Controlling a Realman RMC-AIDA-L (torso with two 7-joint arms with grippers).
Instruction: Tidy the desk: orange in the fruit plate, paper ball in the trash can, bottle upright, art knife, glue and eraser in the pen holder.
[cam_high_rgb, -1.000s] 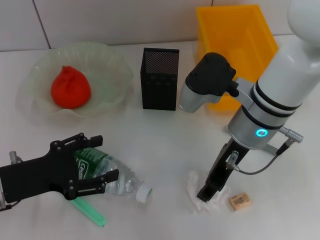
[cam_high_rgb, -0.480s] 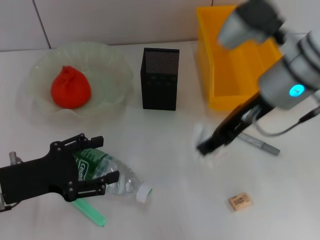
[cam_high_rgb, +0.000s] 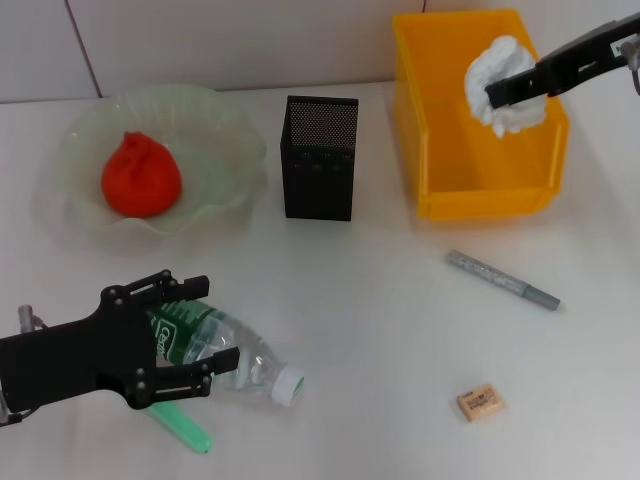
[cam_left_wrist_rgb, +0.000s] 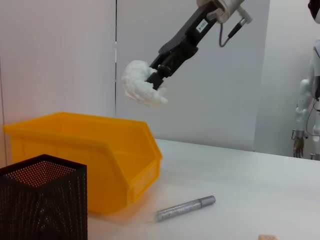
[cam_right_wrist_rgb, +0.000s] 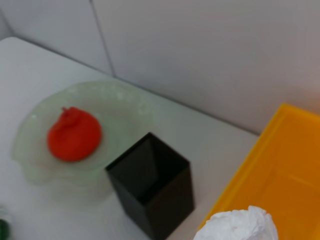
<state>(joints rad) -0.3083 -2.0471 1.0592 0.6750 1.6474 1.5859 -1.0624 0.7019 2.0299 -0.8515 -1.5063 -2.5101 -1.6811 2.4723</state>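
Observation:
My right gripper (cam_high_rgb: 497, 95) is shut on the white paper ball (cam_high_rgb: 502, 82) and holds it in the air over the yellow-orange trash can (cam_high_rgb: 440, 200); the left wrist view shows the paper ball (cam_left_wrist_rgb: 141, 89) well above the trash can (cam_left_wrist_rgb: 90, 160). The orange (cam_high_rgb: 141, 175) lies in the pale-green fruit plate (cam_high_rgb: 225, 130). The bottle (cam_high_rgb: 225, 353) lies on its side at the front left, with my open left gripper (cam_high_rgb: 205, 325) around its label end. The black mesh pen holder (cam_high_rgb: 320, 158) stands in the middle. The tan eraser (cam_high_rgb: 479, 402) lies at the front right.
A grey pen-like stick (cam_high_rgb: 502, 280) lies on the table in front of the trash can. A green tube (cam_high_rgb: 180, 425) lies under the bottle by the front edge. A wall runs along the back of the white table.
My right arm lifted the paper ball off the table near the eraser and carried it back and up over the trash can, uncovering the grey stick. The left gripper stayed put.

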